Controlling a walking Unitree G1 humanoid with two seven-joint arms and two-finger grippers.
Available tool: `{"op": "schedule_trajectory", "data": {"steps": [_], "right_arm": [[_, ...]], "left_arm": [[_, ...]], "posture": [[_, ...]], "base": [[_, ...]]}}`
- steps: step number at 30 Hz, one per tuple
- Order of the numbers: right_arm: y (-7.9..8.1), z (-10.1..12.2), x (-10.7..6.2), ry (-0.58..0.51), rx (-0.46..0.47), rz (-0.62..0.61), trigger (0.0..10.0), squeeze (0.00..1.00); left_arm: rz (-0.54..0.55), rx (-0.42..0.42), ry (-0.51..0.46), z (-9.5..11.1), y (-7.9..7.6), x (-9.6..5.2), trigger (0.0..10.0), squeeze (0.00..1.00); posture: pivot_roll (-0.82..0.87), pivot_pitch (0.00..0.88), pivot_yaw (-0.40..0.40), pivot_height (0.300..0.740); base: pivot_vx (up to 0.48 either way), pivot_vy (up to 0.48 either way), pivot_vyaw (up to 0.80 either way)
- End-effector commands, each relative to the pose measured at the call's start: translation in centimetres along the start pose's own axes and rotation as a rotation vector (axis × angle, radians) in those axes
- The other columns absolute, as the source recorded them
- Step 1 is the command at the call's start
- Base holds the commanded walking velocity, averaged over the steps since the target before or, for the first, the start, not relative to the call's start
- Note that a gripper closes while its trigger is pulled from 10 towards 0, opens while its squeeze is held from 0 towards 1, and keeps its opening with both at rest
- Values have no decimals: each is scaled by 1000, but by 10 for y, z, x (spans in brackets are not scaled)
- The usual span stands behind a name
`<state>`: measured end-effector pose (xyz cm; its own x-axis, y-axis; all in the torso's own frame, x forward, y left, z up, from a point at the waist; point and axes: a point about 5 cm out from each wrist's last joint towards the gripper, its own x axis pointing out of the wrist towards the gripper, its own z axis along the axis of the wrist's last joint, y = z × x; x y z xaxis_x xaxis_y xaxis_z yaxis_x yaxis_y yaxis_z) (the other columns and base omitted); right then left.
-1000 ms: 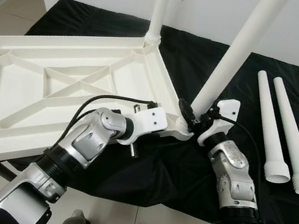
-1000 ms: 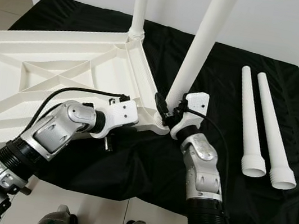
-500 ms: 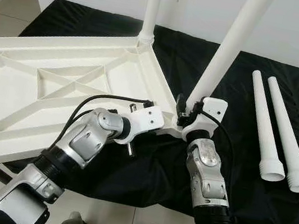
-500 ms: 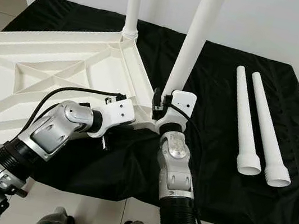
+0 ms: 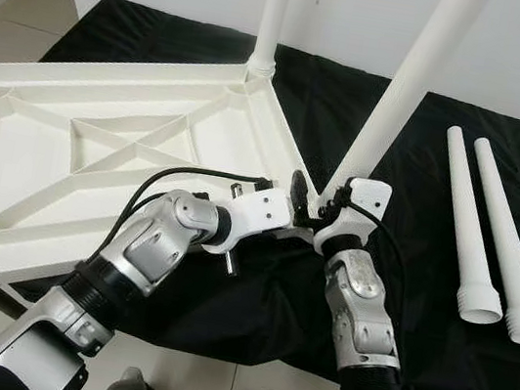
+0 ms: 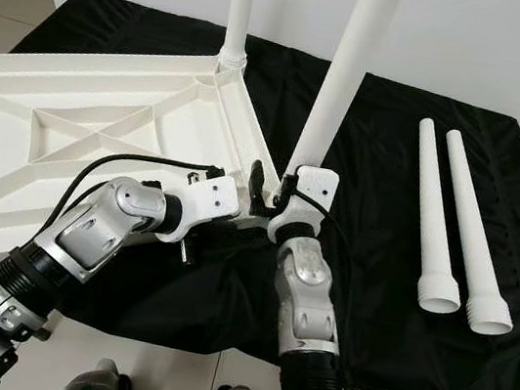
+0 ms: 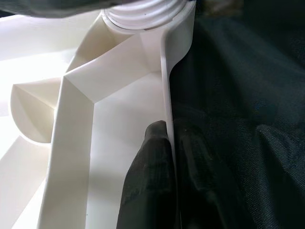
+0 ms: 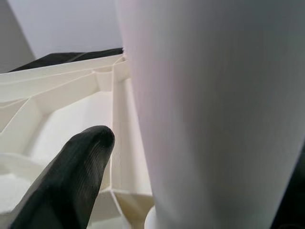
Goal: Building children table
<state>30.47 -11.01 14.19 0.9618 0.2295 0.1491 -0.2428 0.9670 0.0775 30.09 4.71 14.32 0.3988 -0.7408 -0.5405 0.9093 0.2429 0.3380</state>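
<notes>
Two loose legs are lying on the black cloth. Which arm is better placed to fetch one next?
The right. Its claw is on the side of the loose legs, while the left claw pinches the tabletop's rim, steadying it.

Head stereo looks down, shares tabletop; wrist cams close-up at its corner.

Upturned tabletop on cloth-covered table, left of both grippers. Left gripper pinches tabletop's rim at near right corner. Right gripper just right of it, at base of near leg standing in that corner. Far leg upright beyond. Two loose legs lying well right.
</notes>
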Motion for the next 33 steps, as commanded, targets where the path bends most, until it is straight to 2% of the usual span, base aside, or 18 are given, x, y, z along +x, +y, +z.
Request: {"op": "schedule_trajectory", "data": {"steps": [1,2,7,13,16,22,33], "right_arm": [[-3,-2,-3,7,14,44,10000,1000],[-7,-2,-5,10,4,84,10000,0],[-18,-4,-8,32,-7,184,10000,0],[-39,-13,-16,98,-17,348,10000,0],[-42,-15,-17,109,-21,366,10000,0],[-59,-19,-17,155,-30,436,10000,0],[-68,-17,-5,131,-36,473,10000,0]], "left_arm": [[13,20,14,-2,-6,5,10000,0],[14,21,13,-2,-6,5,10000,0],[14,22,12,-1,-5,5,10000,0],[18,21,8,1,-4,4,10000,0],[20,22,8,1,-3,4,10000,0],[28,20,8,1,0,1,10000,0],[27,20,4,3,1,2,10000,0]], "posture": [[-9,26,-73,740],[-10,27,-72,740],[-14,33,-69,740],[-13,44,-61,740],[-12,45,-60,740],[-11,53,-51,740],[-10,61,-46,740]], "base": [[0,0,0],[0,0,0],[0,0,0],[0,0,0],[0,0,0],[0,0,0],[0,0,0]]}}
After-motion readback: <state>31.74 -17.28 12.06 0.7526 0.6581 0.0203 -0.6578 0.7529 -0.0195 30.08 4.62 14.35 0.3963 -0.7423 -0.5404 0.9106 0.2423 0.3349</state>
